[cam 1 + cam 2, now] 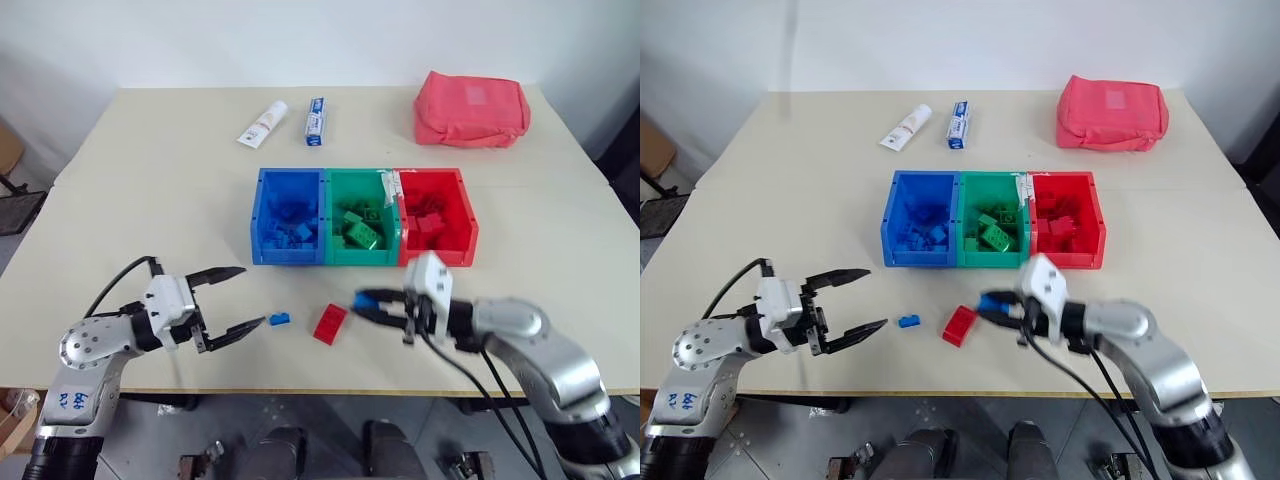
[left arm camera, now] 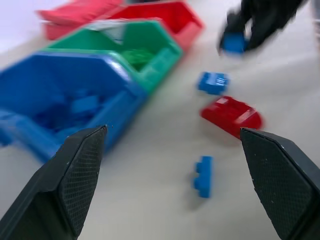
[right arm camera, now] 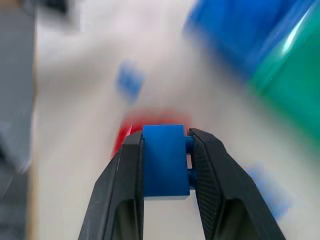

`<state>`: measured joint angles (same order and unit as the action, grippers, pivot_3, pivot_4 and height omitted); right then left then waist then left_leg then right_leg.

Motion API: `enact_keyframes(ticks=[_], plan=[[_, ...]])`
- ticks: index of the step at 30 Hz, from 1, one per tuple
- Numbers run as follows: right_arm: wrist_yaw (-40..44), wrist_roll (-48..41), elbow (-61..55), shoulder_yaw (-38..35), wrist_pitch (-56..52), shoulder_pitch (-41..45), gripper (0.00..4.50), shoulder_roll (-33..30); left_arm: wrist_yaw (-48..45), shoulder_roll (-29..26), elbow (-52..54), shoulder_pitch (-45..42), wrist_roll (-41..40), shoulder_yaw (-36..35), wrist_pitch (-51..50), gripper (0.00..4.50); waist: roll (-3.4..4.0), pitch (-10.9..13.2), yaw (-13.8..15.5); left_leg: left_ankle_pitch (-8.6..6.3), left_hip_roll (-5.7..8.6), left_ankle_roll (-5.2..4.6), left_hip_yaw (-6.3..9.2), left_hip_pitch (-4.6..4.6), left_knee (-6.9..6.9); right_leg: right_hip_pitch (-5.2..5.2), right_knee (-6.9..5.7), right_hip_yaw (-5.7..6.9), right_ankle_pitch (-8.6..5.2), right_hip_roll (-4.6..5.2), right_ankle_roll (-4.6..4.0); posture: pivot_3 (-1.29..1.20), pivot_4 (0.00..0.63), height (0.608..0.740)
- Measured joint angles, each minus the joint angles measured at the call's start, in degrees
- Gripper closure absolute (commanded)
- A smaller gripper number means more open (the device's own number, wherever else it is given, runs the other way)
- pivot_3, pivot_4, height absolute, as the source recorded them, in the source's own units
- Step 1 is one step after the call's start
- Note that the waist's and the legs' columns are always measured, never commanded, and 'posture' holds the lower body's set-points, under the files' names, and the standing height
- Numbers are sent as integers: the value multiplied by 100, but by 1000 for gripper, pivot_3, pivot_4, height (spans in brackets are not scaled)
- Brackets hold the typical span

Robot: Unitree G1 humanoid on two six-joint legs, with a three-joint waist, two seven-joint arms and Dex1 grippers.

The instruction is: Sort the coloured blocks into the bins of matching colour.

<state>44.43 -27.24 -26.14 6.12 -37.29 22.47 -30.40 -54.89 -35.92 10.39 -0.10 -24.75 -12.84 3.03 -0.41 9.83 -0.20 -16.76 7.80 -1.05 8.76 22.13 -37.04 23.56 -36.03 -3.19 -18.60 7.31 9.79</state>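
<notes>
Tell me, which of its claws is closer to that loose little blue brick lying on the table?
The left gripper: its open fingers sit right beside the small blue brick. The right gripper is farther, beyond the red brick, clamped on another blue block.

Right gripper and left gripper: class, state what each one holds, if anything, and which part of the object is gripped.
The right gripper pinches a small blue block by its two opposite side faces. The left gripper is open and holds nothing.
</notes>
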Motion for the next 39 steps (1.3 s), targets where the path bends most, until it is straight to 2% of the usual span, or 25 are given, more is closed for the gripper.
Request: enact_keyframes(ticks=[2, 6, 11, 16, 21, 24, 26, 28, 30, 36, 39], plan=[[-491, 101, 348, 111, -353, 1003, 3571, 499, 116, 8, -5, 198, -93, -256, -25, 0, 0, 0, -44, -2, -7, 7, -1, 0, 5, 9, -6, 0, -1, -2, -9, 0, 150, 740], [-1111, 811, 1608, 613, -305, 2198, 3571, 1203, 15, -22, -8, 554, -294, -422, -186, 0, 1, 0, -44, -7, -13, 14, 9, 2, 6, 13, -12, 35, -6, -4, -24, 0, 150, 740], [-1418, 1513, 3391, 972, 343, 2824, 1861, 1889, -89, -26, 24, 592, -432, -406, -369, 0, 1, 0, -29, -8, -1, 6, 11, 4, -1, 18, -50, 84, 3, 5, -42, 0, 150, 740], [-1181, 1583, 3389, 919, 536, 2771, 121, 1819, -19, 13, 53, 575, -431, -393, -375, 0, 2, 0, -40, -9, -3, 6, 15, 4, 1, 18, -50, 106, 3, 9, -42, 0, 150, 740], [-428, 1189, 2413, 520, 671, 2080, 51, 1141, 26, 98, 92, 485, -452, -324, -453, 0, 2, 0, -15, -9, -3, 5, 12, 5, -3, 15, -42, 107, 3, 11, -42, 0, 150, 740], [246, 755, 1621, 125, 899, 1371, 51, 516, -31, 96, 84, 260, -411, -144, -435, 0, 2, 0, 15, -10, -4, 5, 11, 5, -3, 12, -17, 108, 3, 10, -42, 0, 150, 740], [745, 436, 1146, -276, 1022, 641, 51, -72, -105, 88, 35, 69, -362, -7, -421, 0, 2, 0, 48, -10, -5, 4, 12, 5, -4, 2, 0, 114, 4, 11, -40, 0, 150, 740], [1518, 273, 808, -680, 1347, -367, 51, -977, -202, 70, -31, -174, -225, 181, -368, 0, 4, 2, 127, -12, -2, -4, 7, 6, -3, -2, 10, 114, 6, 16, -36, 0, 150, 740], [2024, 252, 695, -994, 1565, -1047, 51, -1524, -306, -13, -163, -249, -137, 273, -300, 0, 4, 2, 110, -15, -7, -6, -15, 4, -2, 2, 11, 112, 7, 17, -34, 0, 150, 740], [2505, 512, 976, -1765, 2692, -2325, 51, -1979, -645, -13, -484, -566, 48, 632, -13, 0, 4, 2, 33, -19, -36, 4, -32, -9, -6, -4, 7, 118, 12, 7, -40, 0, 150, 740], [2423, 576, 1185, -1753, 2853, -2353, 51, -1904, -729, -13, -671, -679, 47, 674, 55, 0, 5, 2, -5, -19, -44, 6, -47, -11, -6, 2, 4, 113, 16, 10, -45, 0, 150, 740]])
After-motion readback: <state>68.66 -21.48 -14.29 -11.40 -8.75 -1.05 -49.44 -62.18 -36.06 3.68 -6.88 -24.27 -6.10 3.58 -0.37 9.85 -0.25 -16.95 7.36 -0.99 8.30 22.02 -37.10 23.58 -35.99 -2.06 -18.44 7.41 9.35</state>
